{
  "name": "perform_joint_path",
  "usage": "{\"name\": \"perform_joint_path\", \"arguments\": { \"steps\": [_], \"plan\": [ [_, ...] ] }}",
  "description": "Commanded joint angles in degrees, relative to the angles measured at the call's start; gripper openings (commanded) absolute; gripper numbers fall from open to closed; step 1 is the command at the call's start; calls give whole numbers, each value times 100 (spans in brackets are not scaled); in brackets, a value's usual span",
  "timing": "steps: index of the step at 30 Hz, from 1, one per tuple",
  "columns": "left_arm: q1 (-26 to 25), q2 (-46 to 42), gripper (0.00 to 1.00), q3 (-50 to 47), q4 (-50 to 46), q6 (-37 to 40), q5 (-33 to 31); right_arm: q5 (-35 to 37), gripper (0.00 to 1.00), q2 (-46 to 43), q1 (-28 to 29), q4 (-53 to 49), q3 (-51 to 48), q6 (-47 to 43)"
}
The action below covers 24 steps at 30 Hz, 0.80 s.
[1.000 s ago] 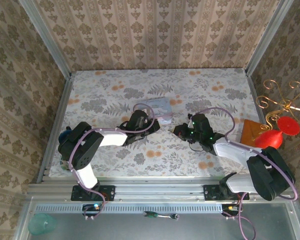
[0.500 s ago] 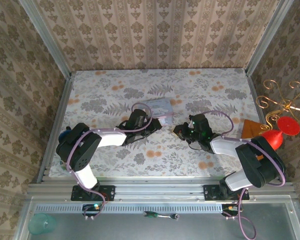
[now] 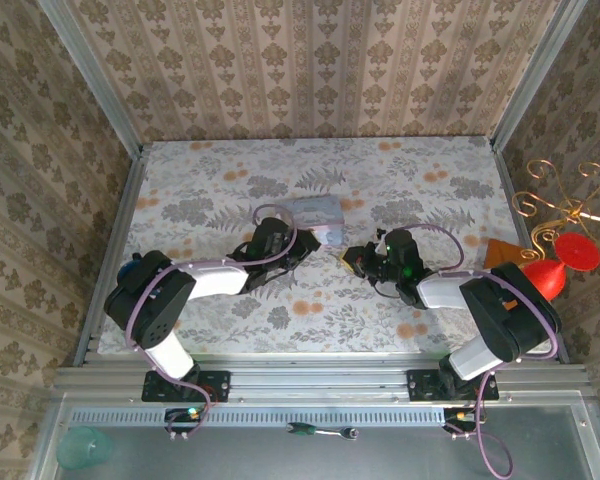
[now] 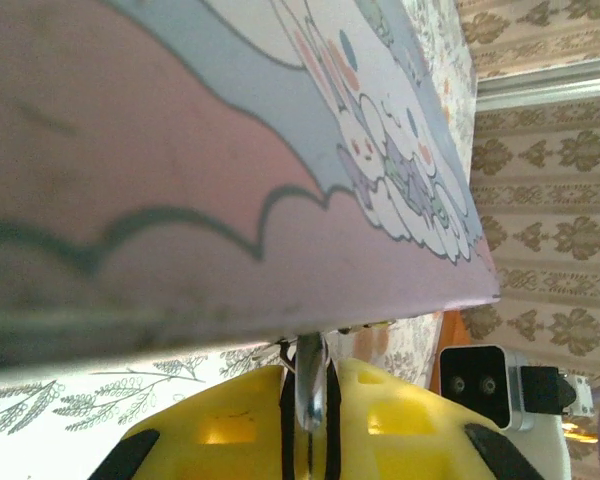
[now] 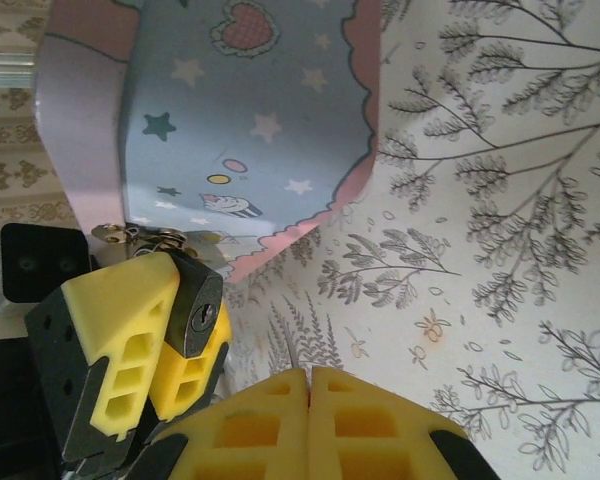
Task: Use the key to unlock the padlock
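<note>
My left gripper is shut on the small black padlock, whose keyhole faces the right wrist camera. In the left wrist view the padlock's metal sits pinched between the yellow fingers, right under the edge of the pastel cartoon tin. My right gripper is shut, and the key pokes out of the seam as a thin sliver, edge-on. It sits a short way right of and below the keyhole, apart from it. From above, the right gripper nearly meets the left one, just below the tin.
The padlock's shackle end lies against the tin near a small metal ring. An orange board and a red ornament stand at the right edge. A green-handled tool lies on the front rail, a teal cup at bottom left.
The right gripper has turned almost in place, its forearm swinging in. The left gripper has risen a little and turned.
</note>
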Motion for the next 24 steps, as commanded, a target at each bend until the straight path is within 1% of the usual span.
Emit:
{"name": "perform_joint_path", "arguments": {
  "steps": [1, 4, 9, 17, 24],
  "plan": [
    [8, -63, 0, -25, 732, -281, -102, -187, 0, 152, -40, 442, -5, 199],
    [-26, 47, 0, -88, 1018, -457, -150, -196, 0, 201, -46, 617, -63, 278],
    [-76, -74, 0, -68, 799, -442, -255, -223, 0, 184, -55, 942, -203, 323],
    [-76, -2, 0, -124, 995, -517, -184, -478, 0, 170, -156, 988, -261, 283],
    [-172, -173, 0, -198, 729, -547, -377, -591, 0, 165, -182, 1145, -219, 244]
  ]
}}
